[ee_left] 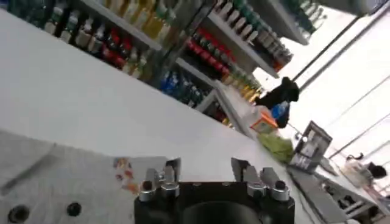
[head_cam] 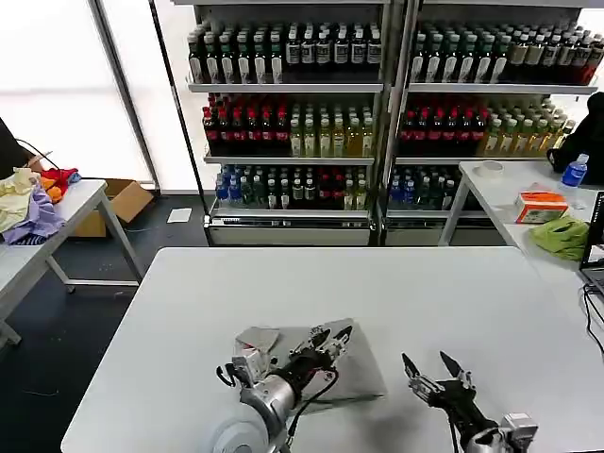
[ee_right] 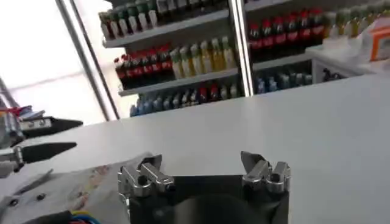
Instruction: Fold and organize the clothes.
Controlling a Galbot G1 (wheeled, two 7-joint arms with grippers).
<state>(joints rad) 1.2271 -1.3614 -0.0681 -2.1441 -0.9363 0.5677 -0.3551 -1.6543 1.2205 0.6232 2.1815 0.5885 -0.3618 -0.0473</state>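
While shirt lies near table front edge, far side bare

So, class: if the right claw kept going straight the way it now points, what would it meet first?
The right claw is open, beside the folded grey shirt, and points across bare white table. Its line looks free up to the far edge; beyond stand the drink shelves. Depth is uncertain.

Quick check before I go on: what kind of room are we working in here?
Probably a mock shop or test lab: shelves of bottled drinks line the back, white worktables stand around, and a cardboard box sits on the floor. A folded grey shirt lies before the robot.
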